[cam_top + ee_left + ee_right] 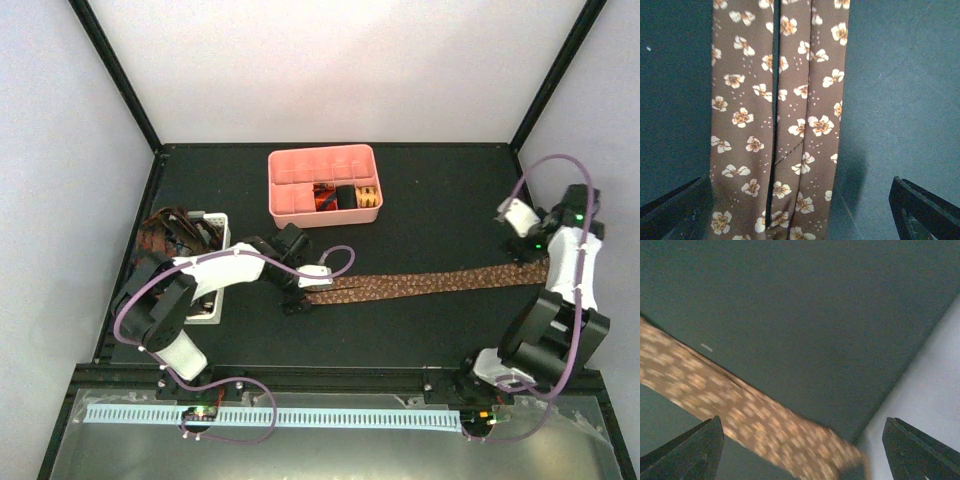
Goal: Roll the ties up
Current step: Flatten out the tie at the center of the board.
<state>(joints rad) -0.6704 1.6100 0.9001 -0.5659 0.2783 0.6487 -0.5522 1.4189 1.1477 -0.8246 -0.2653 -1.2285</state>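
Black table (pixel 440 190), flat brown floral tie (pixel 430 283).

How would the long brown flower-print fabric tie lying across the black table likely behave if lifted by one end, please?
Probably floppy: the brown flower-print fabric tie lies flat and thin on the black table, so a lifted end would likely droop. Its lengthwise folds may fall open. It looks light; pushing would probably bunch it rather than slide it.
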